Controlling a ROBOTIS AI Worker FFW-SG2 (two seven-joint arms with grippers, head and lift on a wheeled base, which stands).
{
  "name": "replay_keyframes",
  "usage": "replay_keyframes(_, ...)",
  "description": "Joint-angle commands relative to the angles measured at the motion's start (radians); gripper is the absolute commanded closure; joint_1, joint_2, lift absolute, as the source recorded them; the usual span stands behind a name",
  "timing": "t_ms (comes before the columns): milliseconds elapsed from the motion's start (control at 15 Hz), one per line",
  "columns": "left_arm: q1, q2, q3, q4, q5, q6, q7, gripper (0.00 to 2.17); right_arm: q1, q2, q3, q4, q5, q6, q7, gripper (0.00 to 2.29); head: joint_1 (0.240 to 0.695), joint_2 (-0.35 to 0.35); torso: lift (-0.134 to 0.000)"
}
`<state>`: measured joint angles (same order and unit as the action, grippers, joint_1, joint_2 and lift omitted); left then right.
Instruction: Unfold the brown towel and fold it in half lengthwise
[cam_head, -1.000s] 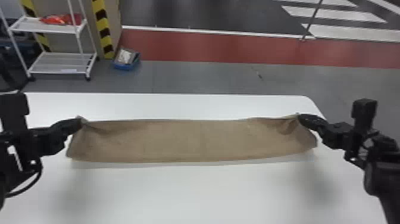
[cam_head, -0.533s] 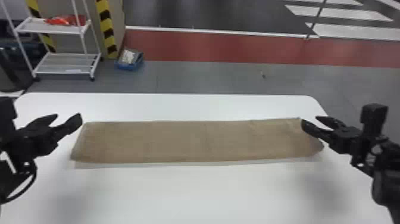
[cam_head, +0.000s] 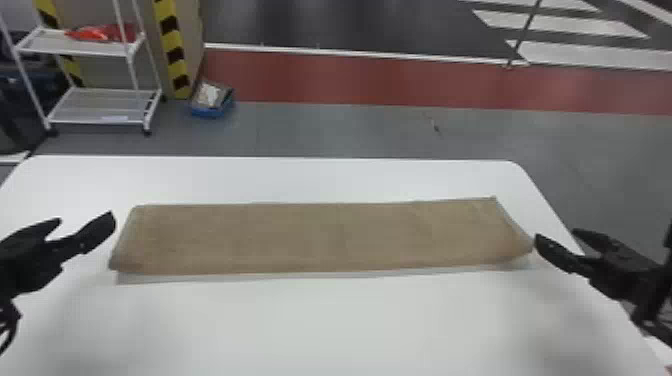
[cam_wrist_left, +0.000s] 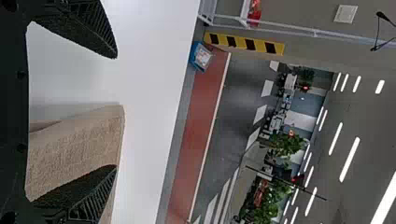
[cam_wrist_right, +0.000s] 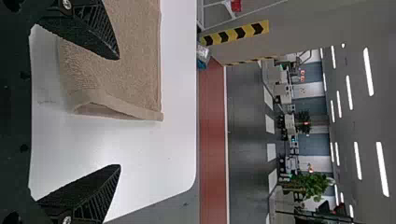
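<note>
On my far left, past the surface (cam_head: 320, 325), a white two-tier cart (cam_head: 82, 121) stands on the floor with something red (cam_head: 100, 33) on its upper shelf. Nearer me on that side, I have the left gripper (cam_head: 87, 218) just beside the towel's left end, jaws spread wide, with nothing between them. A yellow-and-black striped post (cam_head: 173, 55) rises beside the cart, and a blue box (cam_head: 212, 112) with pale contents sits on the floor at its foot.

Across the middle of my surface, the brown towel (cam_head: 320, 237) lies in a long, flat band running left to right. Behind it, beyond the surface's far edge, are grey floor and a red strip (cam_head: 375, 80). At the towel's right end, my right wrist view shows its layers slightly parted. A thin pole (cam_head: 522, 35) stands farther back. Just off that end I have the right gripper (cam_head: 556, 234), its jaws also well apart and empty.
</note>
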<state>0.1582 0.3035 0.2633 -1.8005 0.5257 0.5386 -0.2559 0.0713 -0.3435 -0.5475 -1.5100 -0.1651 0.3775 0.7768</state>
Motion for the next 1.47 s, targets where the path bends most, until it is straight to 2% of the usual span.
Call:
replay_keyframes(0, 0.018, 0.005, 0.002, -0.030, 0.019, 0.031, -0.003, 0.05, 0.010, -0.008, -0.026, -0.042, -0.007, 0.103, 0.070, 0.05, 0.695, -0.151, -0.125)
replay_keyframes(267, 0.024, 0.011, 0.001, -0.034, 0.013, 0.130, -0.011, 0.04, 0.015, -0.019, -0.025, -0.078, 0.003, 0.156, 0.088, 0.05, 0.695, -0.156, -0.125)
replay_keyframes(600, 0.043, 0.011, -0.001, -0.034, 0.001, 0.136, -0.013, 0.04, 0.008, -0.019, -0.006, -0.064, 0.001, 0.156, 0.098, 0.07, 0.695, -0.162, -0.125)
replay_keyframes(733, 0.054, 0.005, -0.001, -0.048, 0.004, 0.123, -0.005, 0.04, 0.019, -0.009, -0.005, -0.067, -0.036, 0.150, 0.098, 0.07, 0.695, -0.156, -0.125)
replay_keyframes(867, 0.064, -0.006, -0.019, -0.048, -0.001, 0.022, 0.033, 0.04, 0.050, 0.029, -0.015, -0.105, -0.093, 0.113, 0.081, 0.07, 0.695, -0.150, -0.125)
replay_keyframes(1067, 0.086, -0.023, -0.088, -0.057, -0.059, -0.116, 0.076, 0.04, 0.096, 0.115, 0.008, -0.234, -0.109, 0.110, 0.015, 0.07, 0.695, -0.124, -0.125)
replay_keyframes(1200, 0.119, -0.044, -0.141, -0.092, -0.093, -0.226, 0.113, 0.04, 0.143, 0.173, 0.054, -0.334, -0.113, 0.088, -0.028, 0.07, 0.695, -0.113, -0.125)
replay_keyframes(1400, 0.173, -0.070, -0.230, -0.194, -0.196, -0.297, 0.176, 0.04, 0.217, 0.253, 0.164, -0.466, -0.076, 0.039, -0.110, 0.05, 0.695, -0.085, -0.125)
